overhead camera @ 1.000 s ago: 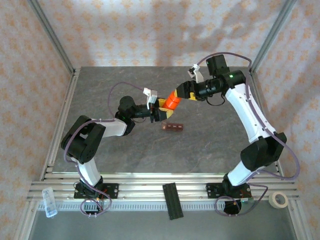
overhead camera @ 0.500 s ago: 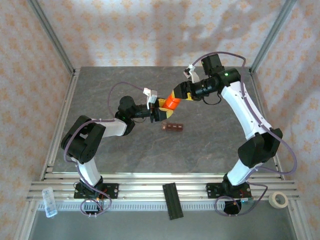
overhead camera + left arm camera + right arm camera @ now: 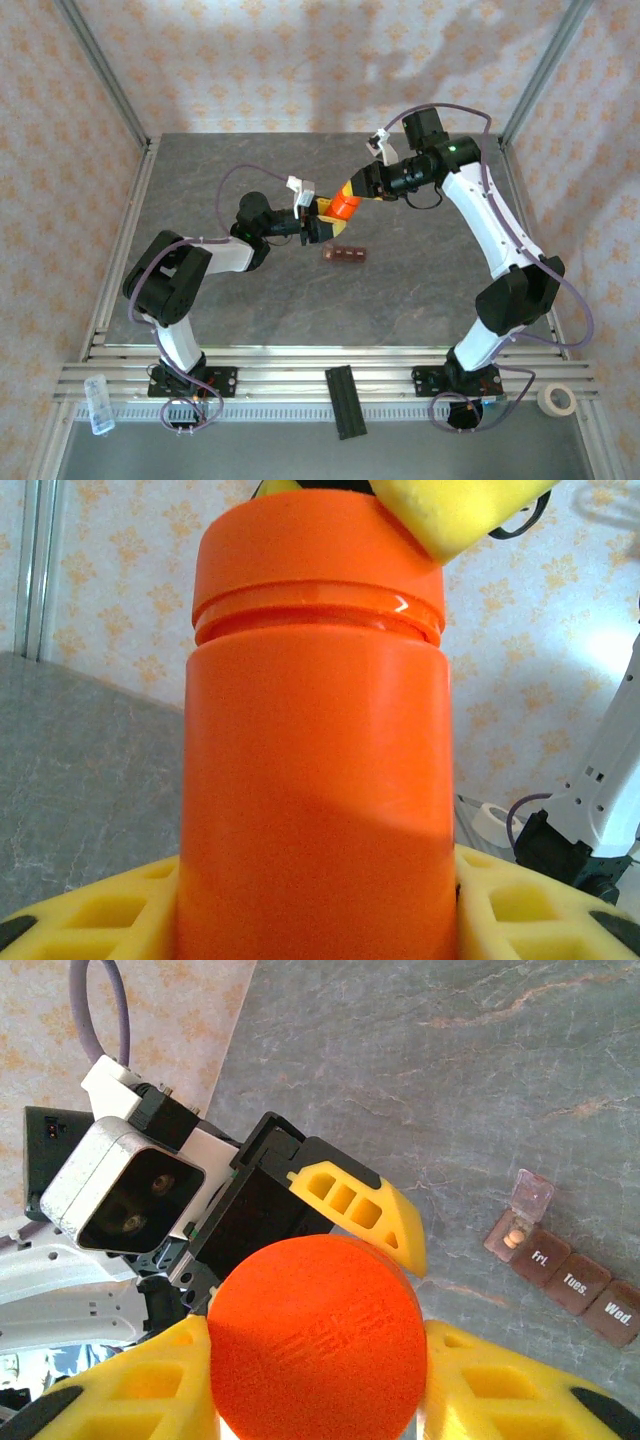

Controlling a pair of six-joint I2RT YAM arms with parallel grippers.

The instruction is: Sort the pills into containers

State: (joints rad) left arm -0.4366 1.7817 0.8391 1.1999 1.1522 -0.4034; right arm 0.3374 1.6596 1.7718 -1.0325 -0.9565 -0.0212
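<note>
An orange pill bottle point(image 3: 343, 207) hangs in the air above the middle of the table. My left gripper point(image 3: 322, 222) is shut on its body point(image 3: 315, 780), one yellow finger on each side. My right gripper point(image 3: 352, 190) comes from the upper right and is shut on the bottle's cap point(image 3: 315, 1335), its fingers point(image 3: 500, 1380) pressed against both sides. The containers point(image 3: 345, 254) are a dark reddish-brown strip lying on the table just below the bottle. In the right wrist view the strip point(image 3: 575, 1282) has one end lid open with a pale pill point(image 3: 513, 1240) inside.
A black ribbed bar point(image 3: 345, 402) lies on the front rail between the arm bases. A roll of tape point(image 3: 557, 400) sits at the front right and a small clear box point(image 3: 98, 403) at the front left. Metal frame posts stand at the table's corners.
My right gripper has moved a little left onto the bottle's cap and its fingers have closed on it. The left arm and the bottle have stayed where they were.
</note>
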